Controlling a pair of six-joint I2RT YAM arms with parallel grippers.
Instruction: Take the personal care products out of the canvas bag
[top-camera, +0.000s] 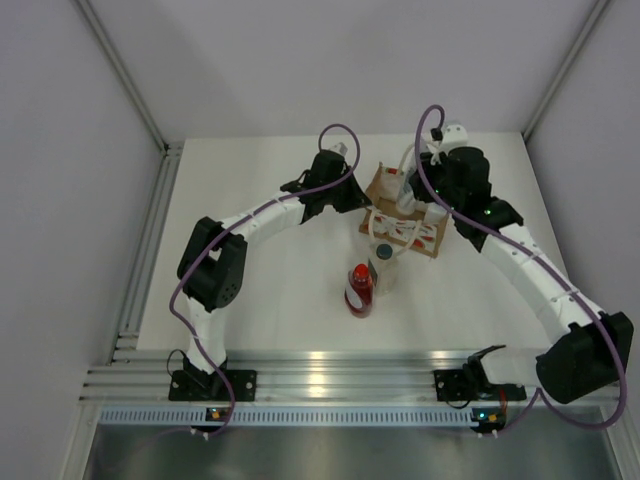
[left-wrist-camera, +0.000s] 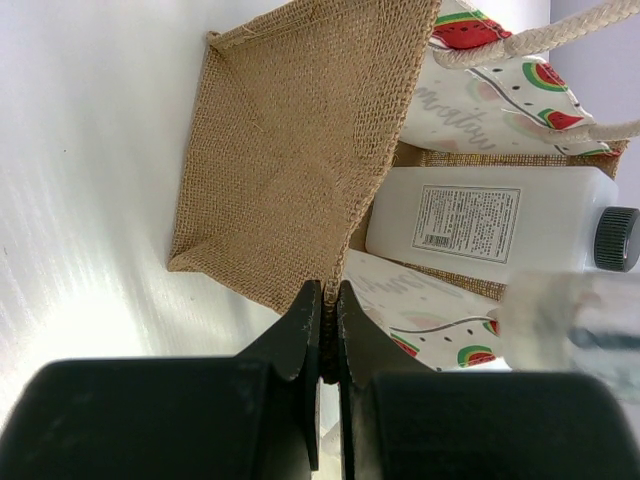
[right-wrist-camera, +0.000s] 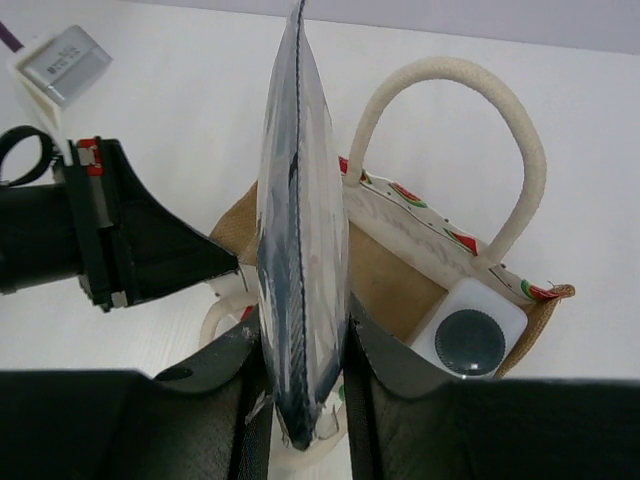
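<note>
Right fingers (right-wrist-camera: 385, 365) clamp the slim grey pouch (right-wrist-camera: 300, 200) upright, straight above the canvas bag (right-wrist-camera: 385, 280); left fingers (left-wrist-camera: 295, 335) pinched shut.

Top cam: high up at the near edge, looking down, whole table (top-camera: 270, 290) in shot. Left wrist cam: low, v. close, past its fingers (left-wrist-camera: 300, 330) at the canvas bag (left-wrist-camera: 290, 150) side. Right wrist cam: close, looking down into the bag mouth. All 3 share that bag.
</note>
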